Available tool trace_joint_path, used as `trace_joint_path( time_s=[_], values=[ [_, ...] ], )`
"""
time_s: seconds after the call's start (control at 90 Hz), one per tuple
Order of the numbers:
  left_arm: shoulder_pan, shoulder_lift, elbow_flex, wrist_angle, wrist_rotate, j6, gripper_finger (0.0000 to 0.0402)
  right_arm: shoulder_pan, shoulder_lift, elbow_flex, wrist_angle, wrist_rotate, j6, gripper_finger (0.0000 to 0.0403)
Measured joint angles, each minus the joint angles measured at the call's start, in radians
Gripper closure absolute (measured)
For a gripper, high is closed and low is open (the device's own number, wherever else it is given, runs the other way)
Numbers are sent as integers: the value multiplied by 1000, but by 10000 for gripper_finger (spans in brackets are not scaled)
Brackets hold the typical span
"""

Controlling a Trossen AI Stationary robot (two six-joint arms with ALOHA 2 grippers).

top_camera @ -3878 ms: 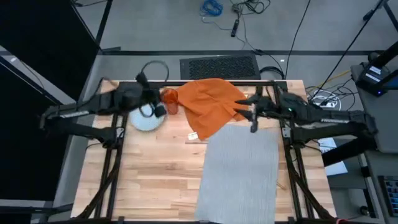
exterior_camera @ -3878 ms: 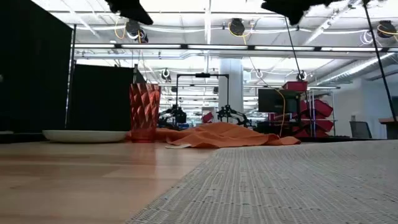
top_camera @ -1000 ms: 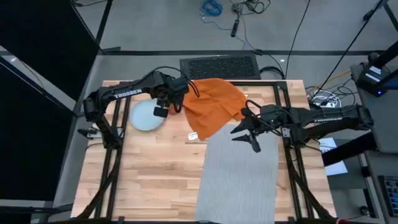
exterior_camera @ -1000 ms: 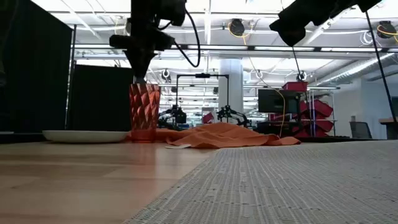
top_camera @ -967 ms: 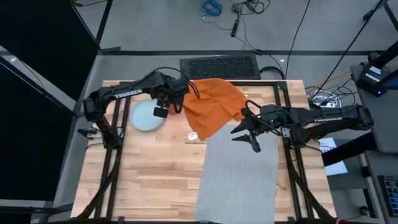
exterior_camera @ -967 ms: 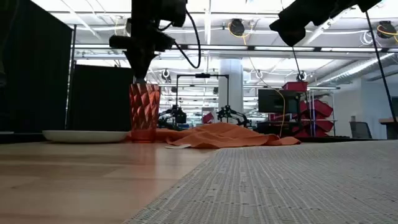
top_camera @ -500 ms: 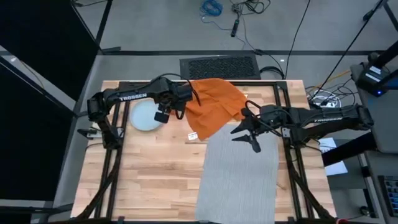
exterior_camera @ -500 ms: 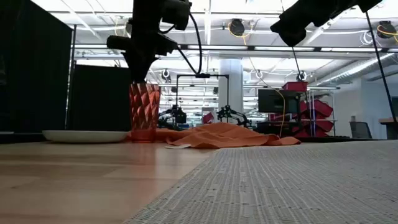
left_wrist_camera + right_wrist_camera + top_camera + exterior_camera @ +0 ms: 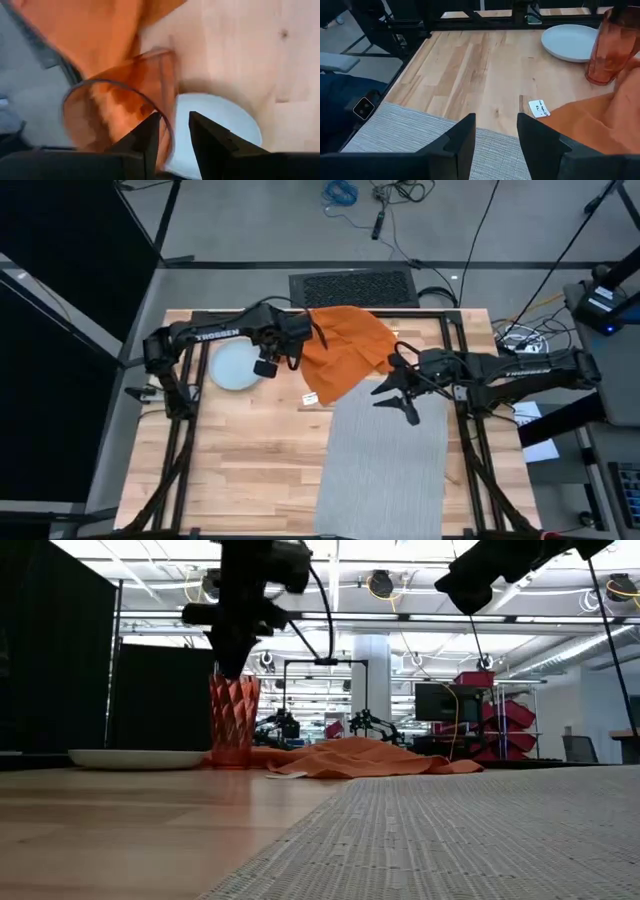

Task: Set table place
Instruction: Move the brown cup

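Left tool (image 9: pixel 172 131) straddled rim of orange tumbler (image 9: pixel 234 720), one finger inside, one outside; narrow gap, not yet clearly clamped on the wall. Tumbler looked slightly tilted, base on worktop (image 9: pixel 250 450). Best closed gently on the wall, then lifted straight up before any sideways travel, so the base cleared the plate (image 9: pixel 233 364) just beside the tool and the napkin (image 9: pixel 345 350) on its other side. Carried upright toward the placemat (image 9: pixel 385 460), which lay well apart from the left tool.

Right tool (image 9: pixel 496 131) hovered spread wide, empty, over the placemat's far edge, napkin corner and its small white tag (image 9: pixel 538 107) just ahead of it.

Tumbler: translucent orange, faceted diamond pattern, thin hard wall, likely slippery under rim pinch. Plate: pale blue, round, shallow, smooth glaze. Napkin: orange cloth, crumpled, limp. Placemat: grey woven, ribbed texture, rectangular, flat. Worktop: light butcher-block wood strips, black frame. Cutlery not seen.
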Motion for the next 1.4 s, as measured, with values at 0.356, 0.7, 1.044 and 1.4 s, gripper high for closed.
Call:
trace_joint_path(
  time_s=[0.356,0.7,1.044,1.4],
  values=[
    [22,58,0,13,-143,1,344,33,0,0,-16,0,7,271],
    [18,49,0,31,-104,20,400,32,0,0,-22,5,7,271],
    [-29,48,162,-108,-94,26,401,32,0,0,-23,5,22,271],
    [-53,45,327,-71,-45,105,401,51,0,-168,149,6,121,271]
  ],
)
